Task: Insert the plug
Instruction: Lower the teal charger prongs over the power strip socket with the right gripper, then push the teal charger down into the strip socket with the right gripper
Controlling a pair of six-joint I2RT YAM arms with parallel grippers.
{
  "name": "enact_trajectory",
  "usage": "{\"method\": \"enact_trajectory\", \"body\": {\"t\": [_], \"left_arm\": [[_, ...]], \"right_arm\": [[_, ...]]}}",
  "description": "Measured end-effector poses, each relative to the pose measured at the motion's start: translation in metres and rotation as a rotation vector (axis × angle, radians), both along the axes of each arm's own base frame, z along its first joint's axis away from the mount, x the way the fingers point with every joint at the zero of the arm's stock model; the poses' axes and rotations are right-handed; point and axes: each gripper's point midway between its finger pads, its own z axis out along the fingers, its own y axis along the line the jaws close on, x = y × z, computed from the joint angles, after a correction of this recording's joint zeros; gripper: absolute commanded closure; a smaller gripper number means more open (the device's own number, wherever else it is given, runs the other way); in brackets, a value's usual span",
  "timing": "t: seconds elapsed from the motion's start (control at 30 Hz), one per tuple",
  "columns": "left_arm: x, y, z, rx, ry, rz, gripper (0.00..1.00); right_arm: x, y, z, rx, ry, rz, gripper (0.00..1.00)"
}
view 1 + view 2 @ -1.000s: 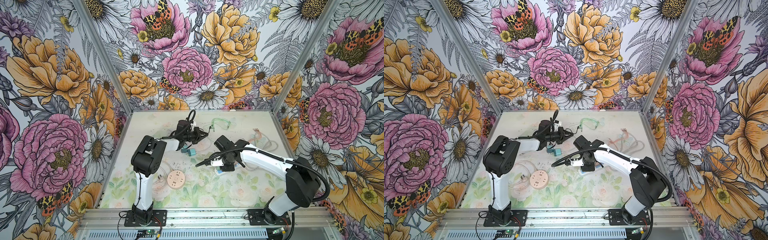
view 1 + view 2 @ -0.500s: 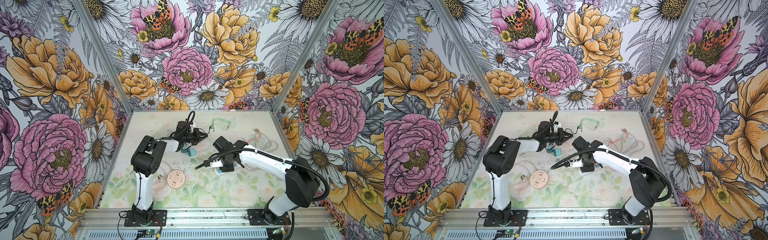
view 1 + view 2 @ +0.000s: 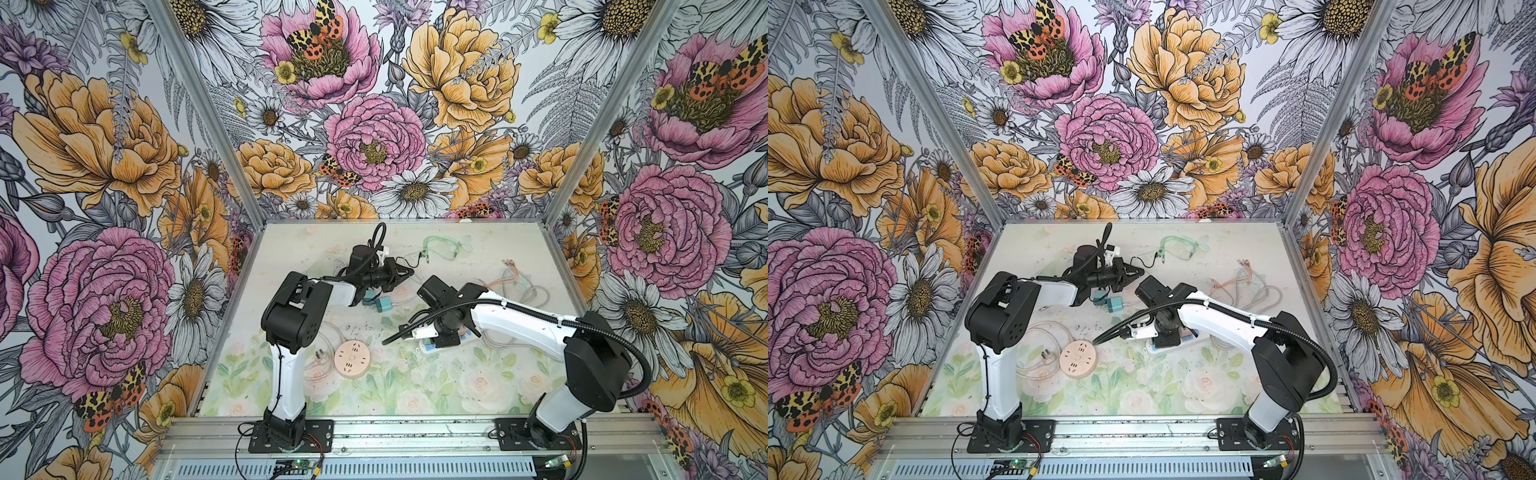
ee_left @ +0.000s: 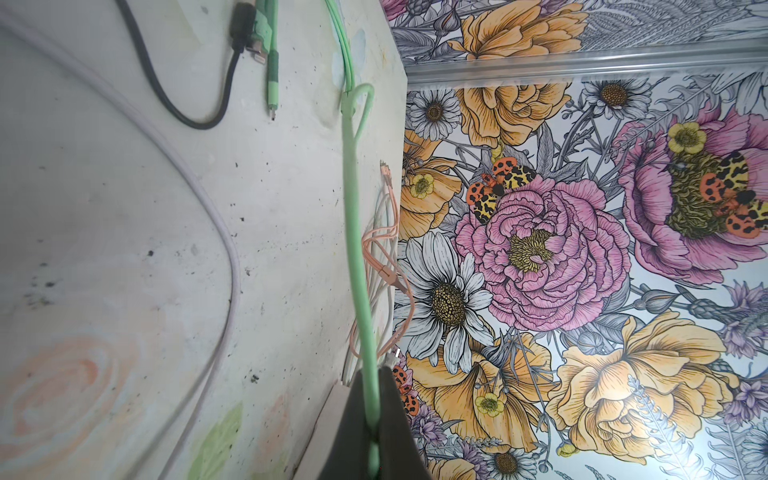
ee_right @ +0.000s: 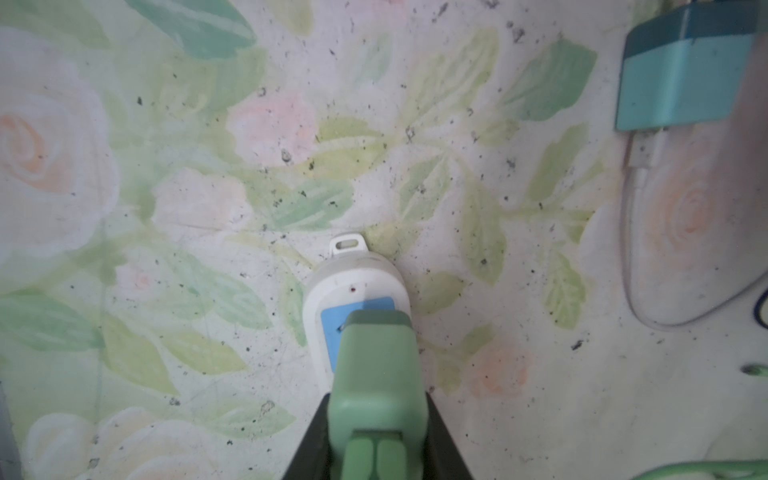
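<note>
At the left gripper (image 4: 374, 436): pinched shut on the green cable (image 4: 358, 249), with the cord running straight out ahead of the jaws and looping back far beyond them. Off to one side of those jaws, a black cable (image 4: 187, 112) lying loose on the table (image 4: 104, 249), untouched.

At the right gripper (image 5: 376, 419): closed around the green plug (image 5: 376, 365), clamped between the jaws with its front end poking out ahead, directly over the blue face of the white power strip (image 5: 328, 286) below. Cannot tell whether seated, touching or just above; prongs hidden under the plug's body. Well apart to one side of the jaws, a teal adapter (image 5: 681, 83).

Likely ways to go wrong from here:
- Missing the slots, with the plug's own body hiding them.
- Pressing off-centre and skidding the strip, with nothing seen pinning it down.
- Tilting the plug in the grip under load.
- Dragging it off line through the cord, if drawn taut by the left jaws.

As for looks: pale green, matte, blocky with rounded edges, two ribbed stubs at the rear between the jaws. Probably rigid plastic, easy to hold square.
</note>
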Motion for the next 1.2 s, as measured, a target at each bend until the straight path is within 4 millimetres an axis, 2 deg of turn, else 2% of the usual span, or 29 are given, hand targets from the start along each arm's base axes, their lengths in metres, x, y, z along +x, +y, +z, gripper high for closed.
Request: {"method": "enact_trajectory", "body": {"t": [0.1, 0.23, 0.67, 0.77, 0.87, 1.2], "left_arm": [[-0.002, 0.003, -0.004, 0.001, 0.003, 0.005, 0.96], [-0.002, 0.008, -0.007, 0.004, 0.012, 0.01, 0.92], [-0.004, 0.009, 0.003, -0.017, -0.006, -0.016, 0.87], [-0.005, 0.008, 0.003, -0.019, -0.007, -0.018, 0.87], [-0.005, 0.008, 0.004, -0.019, -0.009, -0.018, 0.87], [-0.006, 0.006, 0.007, -0.021, -0.015, -0.023, 0.88]], "right_arm": [[-0.006, 0.006, -0.008, -0.008, 0.028, 0.017, 1.0], [-0.006, 0.006, -0.01, -0.015, 0.032, 0.021, 1.0], [-0.003, 0.006, -0.011, -0.048, 0.038, 0.045, 1.0], [-0.003, 0.006, -0.01, -0.049, 0.039, 0.044, 0.88], [-0.002, 0.006, -0.01, -0.055, 0.04, 0.038, 0.81], [-0.001, 0.005, -0.01, -0.057, 0.037, 0.02, 0.77]]}}
